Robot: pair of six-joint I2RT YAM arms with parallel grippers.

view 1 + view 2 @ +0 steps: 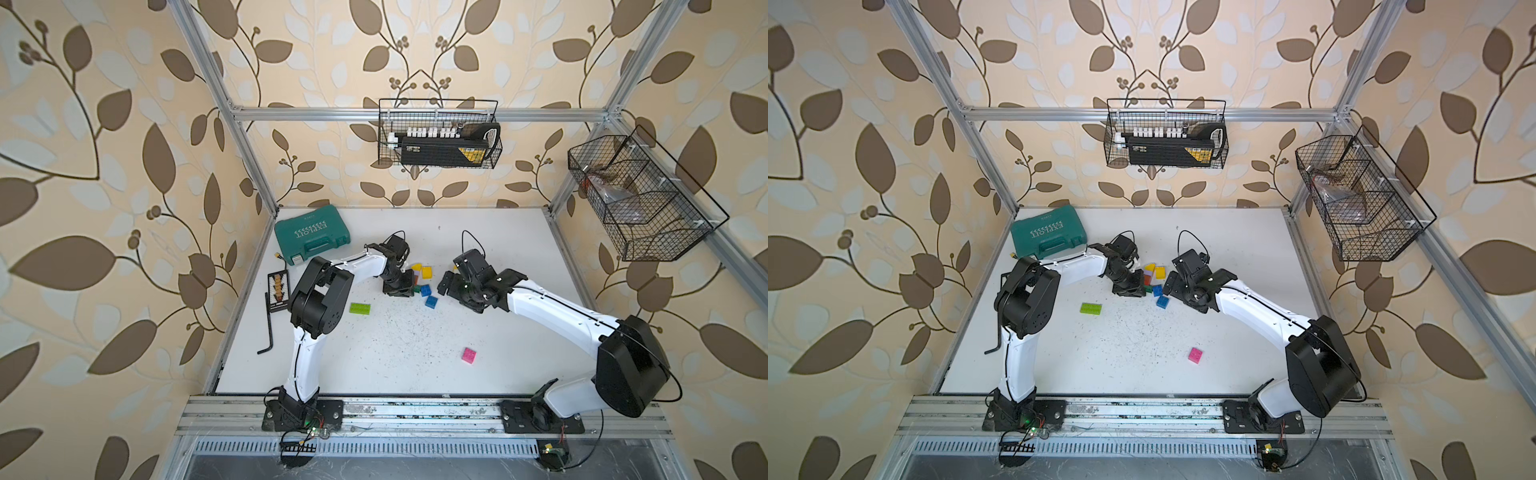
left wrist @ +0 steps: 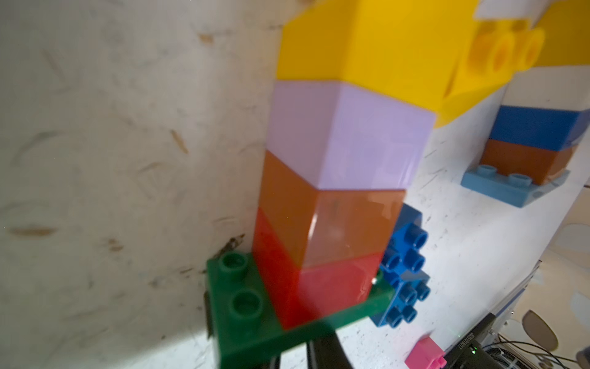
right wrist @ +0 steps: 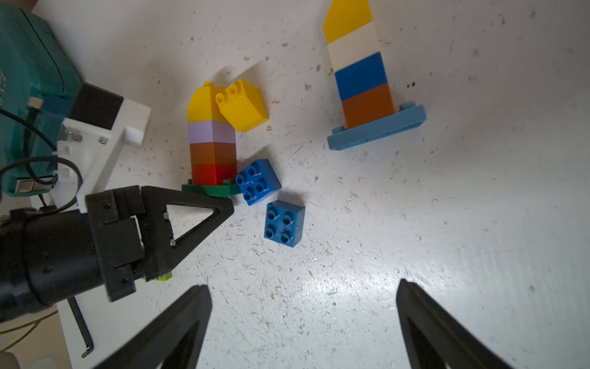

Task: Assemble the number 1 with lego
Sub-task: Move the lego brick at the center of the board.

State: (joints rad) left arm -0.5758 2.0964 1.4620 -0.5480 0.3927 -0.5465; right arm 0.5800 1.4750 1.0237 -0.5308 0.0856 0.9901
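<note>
The lego shows best in the right wrist view. A stack (image 3: 212, 143) of red, brown, lilac and yellow bricks on a green plate (image 3: 207, 189) lies on its side. My left gripper (image 3: 225, 204) is shut on that plate's edge, and the left wrist view shows the green plate (image 2: 242, 306) at its jaws. A loose yellow sloped brick (image 3: 244, 107) leans against the stack's top. Two blue square bricks (image 3: 258, 181) (image 3: 284, 223) lie beside the plate. A second stack (image 3: 362, 76) of brown, blue, white and yellow on a light-blue plate (image 3: 376, 129) lies on its side. My right gripper (image 3: 303, 284) hangs open over bare table.
A lime oblong brick (image 1: 360, 308) and a pink brick (image 1: 468, 355) lie apart on the white table (image 1: 395, 353). A teal tool case (image 1: 311, 235) sits at the back left. A black bit holder (image 1: 278, 291) and a hex key (image 1: 268, 328) lie along the left edge.
</note>
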